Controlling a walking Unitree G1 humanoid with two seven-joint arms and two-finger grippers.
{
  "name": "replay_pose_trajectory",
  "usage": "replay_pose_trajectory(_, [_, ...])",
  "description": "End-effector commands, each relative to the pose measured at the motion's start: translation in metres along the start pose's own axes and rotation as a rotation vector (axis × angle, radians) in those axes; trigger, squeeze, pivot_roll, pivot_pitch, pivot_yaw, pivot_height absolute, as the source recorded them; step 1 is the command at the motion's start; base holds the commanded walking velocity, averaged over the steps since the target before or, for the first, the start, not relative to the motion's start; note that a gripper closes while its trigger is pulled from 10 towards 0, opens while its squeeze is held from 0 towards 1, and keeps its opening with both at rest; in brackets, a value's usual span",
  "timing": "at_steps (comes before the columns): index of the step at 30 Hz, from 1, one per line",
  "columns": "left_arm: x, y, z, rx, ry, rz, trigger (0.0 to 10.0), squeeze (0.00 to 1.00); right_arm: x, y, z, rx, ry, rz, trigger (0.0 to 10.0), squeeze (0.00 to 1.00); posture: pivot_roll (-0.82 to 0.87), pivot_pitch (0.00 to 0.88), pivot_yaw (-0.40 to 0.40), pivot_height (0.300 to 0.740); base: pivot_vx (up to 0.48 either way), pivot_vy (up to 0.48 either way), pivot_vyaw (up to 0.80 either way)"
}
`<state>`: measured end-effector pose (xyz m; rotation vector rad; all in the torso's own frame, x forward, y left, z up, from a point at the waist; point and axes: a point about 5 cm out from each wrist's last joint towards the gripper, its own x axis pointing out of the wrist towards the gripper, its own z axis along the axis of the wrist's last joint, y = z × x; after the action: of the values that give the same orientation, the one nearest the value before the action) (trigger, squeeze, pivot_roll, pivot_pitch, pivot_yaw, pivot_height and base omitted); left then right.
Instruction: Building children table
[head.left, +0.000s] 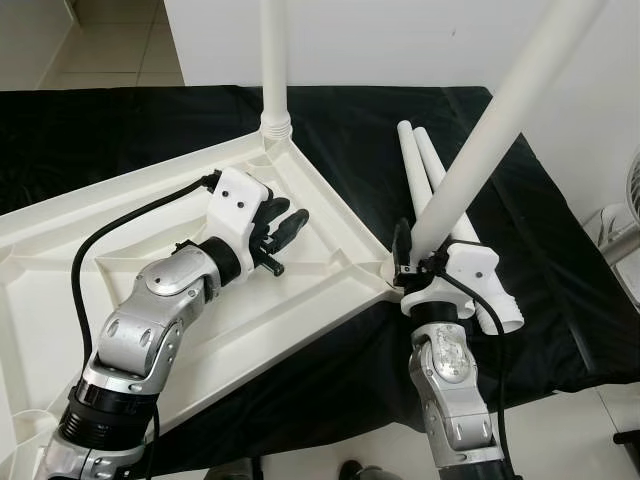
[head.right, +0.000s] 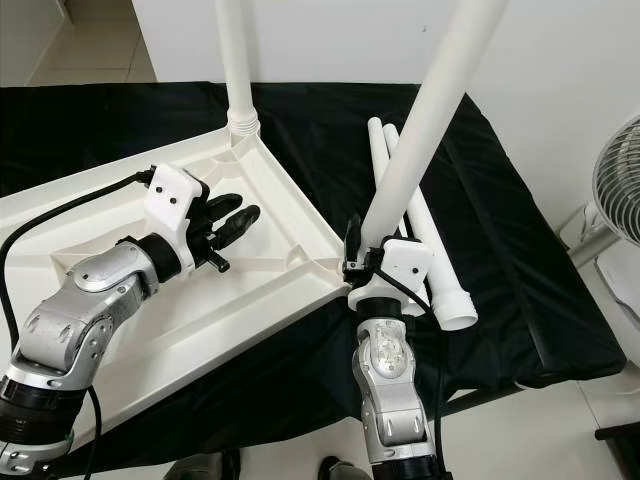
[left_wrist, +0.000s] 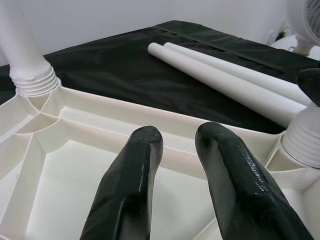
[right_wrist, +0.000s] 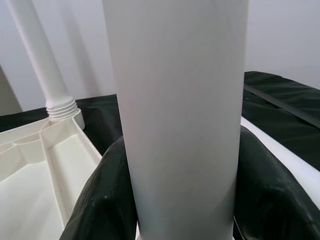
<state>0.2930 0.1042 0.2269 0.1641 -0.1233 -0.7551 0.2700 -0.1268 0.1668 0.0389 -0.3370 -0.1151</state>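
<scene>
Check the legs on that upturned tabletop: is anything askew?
Yes. The leg in the right end effector leans sharply at the near corner socket, while the far leg stands straight. Two spare legs lie on the black cloth.

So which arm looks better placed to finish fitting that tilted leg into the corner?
Probably the right. Its gripper is shut on the tilted leg just above the corner socket, while the left gripper rests empty over the upturned tabletop.
</scene>
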Motion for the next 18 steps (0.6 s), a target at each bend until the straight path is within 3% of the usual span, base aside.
replay_pose_trajectory(1, [0.003, -0.004, -0.001, 0.006, -0.004, -0.047, 10.0, 0.0, -0.022, -0.042, -0.047, -0.116, 0.268, -0.207, 10.0, 0.0, 0.03, 0.19, 0.032, 0.74, 0.0, 0.0, 0.0])
replay_pose_trajectory(8, [0.009, -0.004, 0.001, 0.006, -0.013, -0.069, 10.0, 0.0, -0.027, -0.063, -0.047, -0.188, 0.267, -0.382, 10.0, 0.0, 0.02, 0.183, 0.044, 0.74, 0.0, 0.0, 0.0])
replay_pose_trajectory(18, [0.011, -0.005, 0.001, 0.008, -0.018, -0.078, 10.0, 0.0, -0.028, -0.068, -0.05, -0.208, 0.278, -0.425, 10.0, 0.0, 0.02, 0.179, 0.049, 0.74, 0.0, 0.0, 0.0])
